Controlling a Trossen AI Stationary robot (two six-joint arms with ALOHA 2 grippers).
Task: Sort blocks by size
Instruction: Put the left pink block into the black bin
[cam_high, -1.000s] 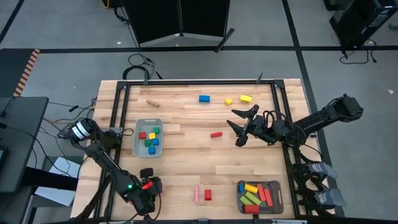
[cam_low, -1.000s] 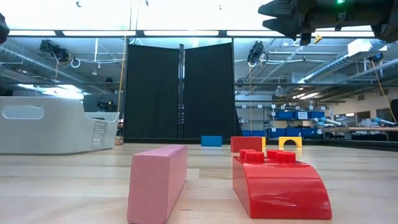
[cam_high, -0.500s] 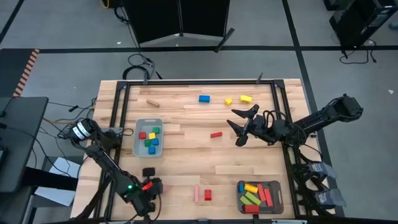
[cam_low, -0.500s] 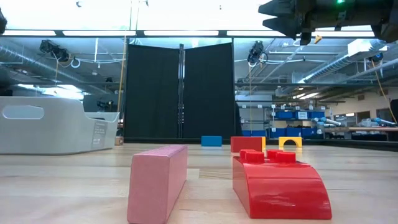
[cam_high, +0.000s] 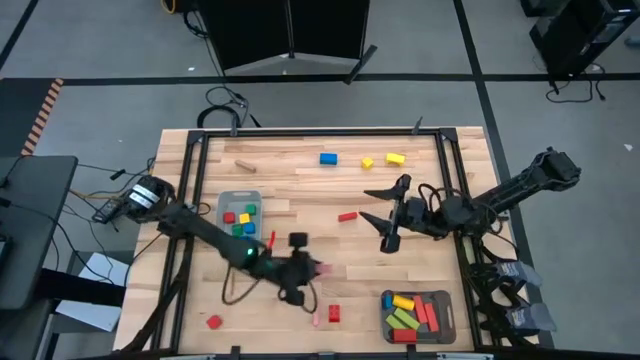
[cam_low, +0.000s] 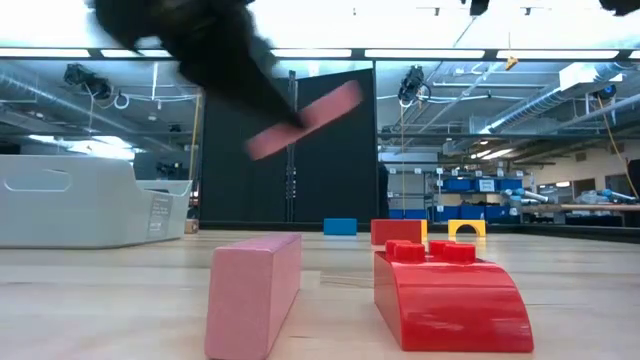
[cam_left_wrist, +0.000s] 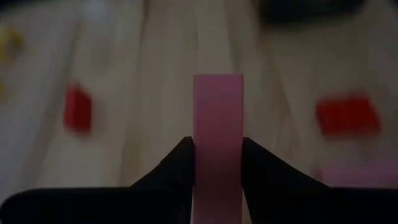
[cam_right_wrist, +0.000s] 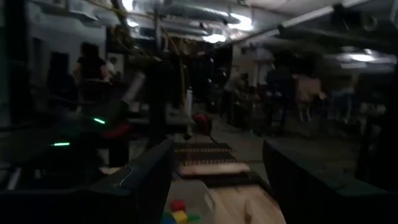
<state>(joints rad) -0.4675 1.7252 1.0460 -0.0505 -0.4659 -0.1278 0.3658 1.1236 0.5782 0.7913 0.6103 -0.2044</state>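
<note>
Above the middle-front of the wooden counter (cam_high: 300, 200), left claw (cam_high: 300, 268) is carrying a long pink painted wooden bar (cam_left_wrist: 217, 149), fingers closed on its two flat sides partway along, the free end sticking out ahead. Bar is hanging tilted in the low view, clear of the boards. Judging it light, rigid, smooth-painted; a pinch across the flat faces suits it, though an off-centre hold may let it swing. Right claw (cam_high: 385, 215) is hovering open over the right half, holding nothing. Grey tray of long blocks (cam_high: 447, 300) is sitting at front right.
</note>
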